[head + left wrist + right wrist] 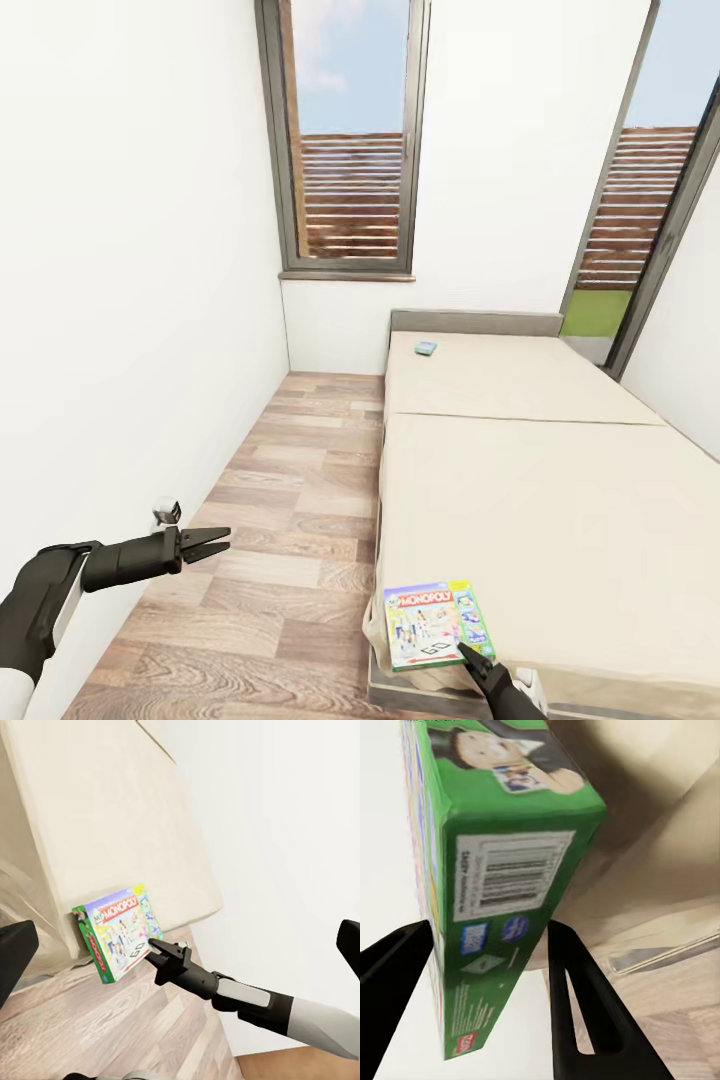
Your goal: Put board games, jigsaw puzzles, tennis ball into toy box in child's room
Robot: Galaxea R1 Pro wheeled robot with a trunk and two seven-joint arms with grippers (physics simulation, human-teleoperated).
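Green Monopoly box (438, 625) lies edge-on between our right gripper's (487, 967) gripping fingers, its long axis running ahead; left gripper (205, 545), wide open and empty, is well apart.

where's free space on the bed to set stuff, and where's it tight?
Free: the bed mattress between the Monopoly box at the near corner and the small blue box by the headboard. Tight: that near corner, right gripper closed on the Monopoly box's edge.
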